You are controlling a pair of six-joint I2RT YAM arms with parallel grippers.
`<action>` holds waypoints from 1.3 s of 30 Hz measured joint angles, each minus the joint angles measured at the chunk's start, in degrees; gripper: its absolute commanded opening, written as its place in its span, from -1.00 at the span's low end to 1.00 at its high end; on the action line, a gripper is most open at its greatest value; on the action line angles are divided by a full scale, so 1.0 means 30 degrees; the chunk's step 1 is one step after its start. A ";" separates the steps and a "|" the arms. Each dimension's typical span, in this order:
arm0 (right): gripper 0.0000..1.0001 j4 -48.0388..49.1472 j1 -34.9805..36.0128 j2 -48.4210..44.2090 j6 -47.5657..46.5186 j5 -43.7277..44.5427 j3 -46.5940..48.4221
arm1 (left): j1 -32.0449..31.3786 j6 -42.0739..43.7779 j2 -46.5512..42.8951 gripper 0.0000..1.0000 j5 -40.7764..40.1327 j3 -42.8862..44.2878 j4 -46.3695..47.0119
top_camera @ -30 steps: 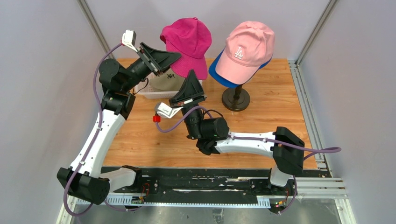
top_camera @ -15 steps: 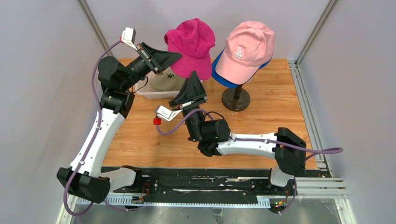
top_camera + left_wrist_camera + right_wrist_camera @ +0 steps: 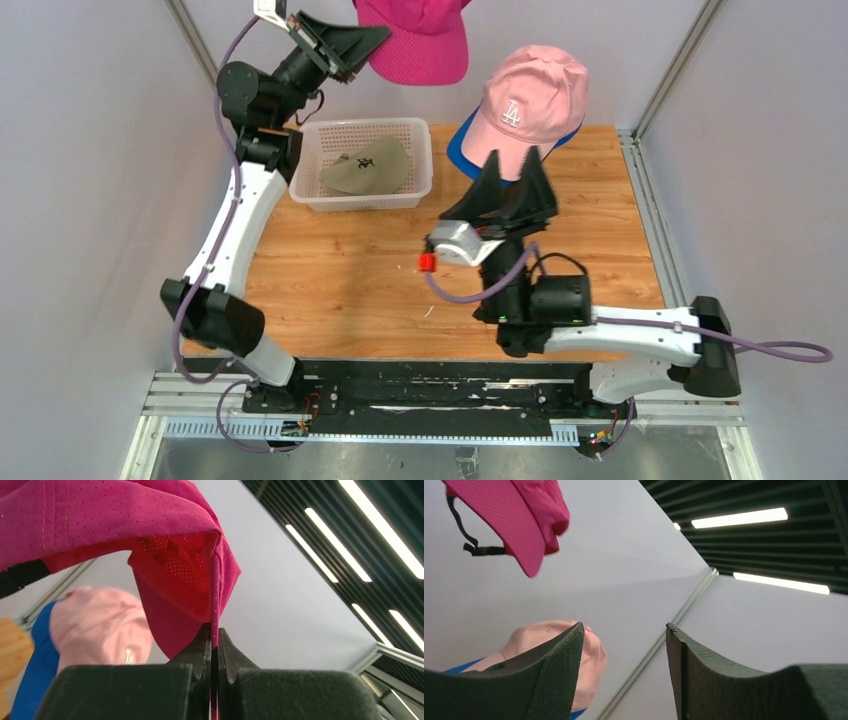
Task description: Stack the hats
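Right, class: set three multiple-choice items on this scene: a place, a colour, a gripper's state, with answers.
1. The khaki cap lies: A in the white basket; B on the pink cap; C in the left gripper.
2. What colour shows under the pink cap? A blue; B black; C green.
3. The left gripper is: A wide open; B shut on the magenta cap; C shut on nothing.
Answers: 1 A, the basket's walls surround it. 2 A, the blue cap peeks out below the pink. 3 B, its fingers pinch the cap's edge.

Pink hat [image 3: 530,95] close before right gripper [image 3: 514,153]
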 measured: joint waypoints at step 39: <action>-0.11 -2.7496 0.0000 -1.1970 2.6257 0.3745 0.7264 | -0.2936 -1.0287 0.8743 -1.00 0.2273 0.8043 1.0885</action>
